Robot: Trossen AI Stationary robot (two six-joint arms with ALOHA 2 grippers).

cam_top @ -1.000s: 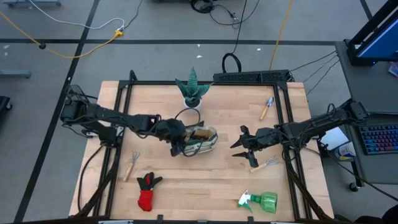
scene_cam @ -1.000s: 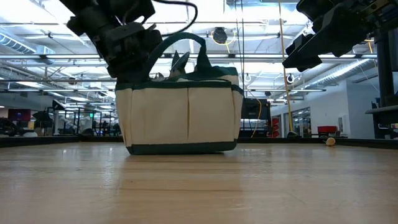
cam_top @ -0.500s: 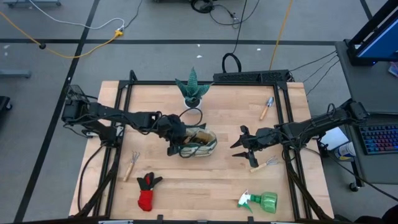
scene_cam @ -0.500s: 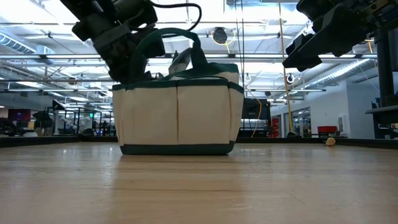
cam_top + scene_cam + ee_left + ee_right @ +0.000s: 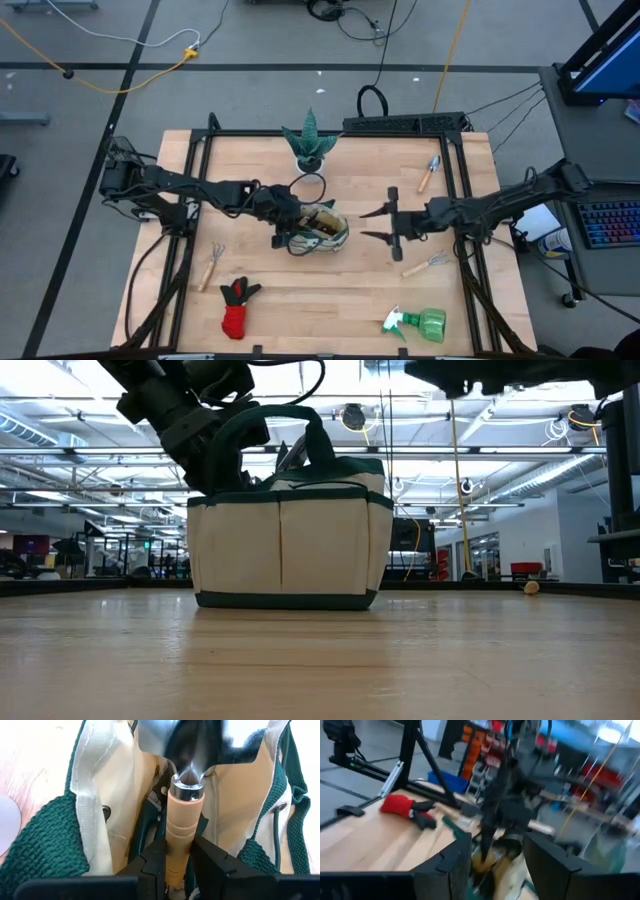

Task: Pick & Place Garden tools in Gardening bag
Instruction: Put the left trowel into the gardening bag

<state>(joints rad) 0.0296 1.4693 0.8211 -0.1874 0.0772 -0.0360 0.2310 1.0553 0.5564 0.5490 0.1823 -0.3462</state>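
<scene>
The beige gardening bag (image 5: 318, 229) with dark green trim stands upright on its base at the table's middle; it also shows in the low view (image 5: 285, 540). Green-black pruning shears (image 5: 149, 817) lie inside it. My left gripper (image 5: 284, 226) is at the bag's left rim, shut on a wooden-handled trowel (image 5: 182, 795) whose metal blade (image 5: 192, 742) points into the bag. My right gripper (image 5: 372, 225) is open and empty, level, right of the bag and pointing at it. A fork (image 5: 427, 265), a rake (image 5: 211, 265), a second trowel (image 5: 429, 172), a red-black glove (image 5: 235, 306) and a green spray bottle (image 5: 420, 323) lie on the table. My left gripper pinches the trowel's wooden handle (image 5: 176, 852) between its two fingers, toward the handle's free end. The fingers come from the table's left, slanting down, and lie along the handle. The trowel is clear of the table, its blade leading inside the bag's opening.
A spiky green plant (image 5: 310, 143) in a white pot stands just beyond the bag's far side. The bag's dark loop handle (image 5: 290, 420) arches over its opening. Black frame rails (image 5: 455, 200) run along the table's sides.
My right gripper has tipped up from pointing down to level and now points toward the bag, with its fingers spread. My left gripper has stayed almost in place with the trowel at the bag's rim, and the bag has shifted slightly.
</scene>
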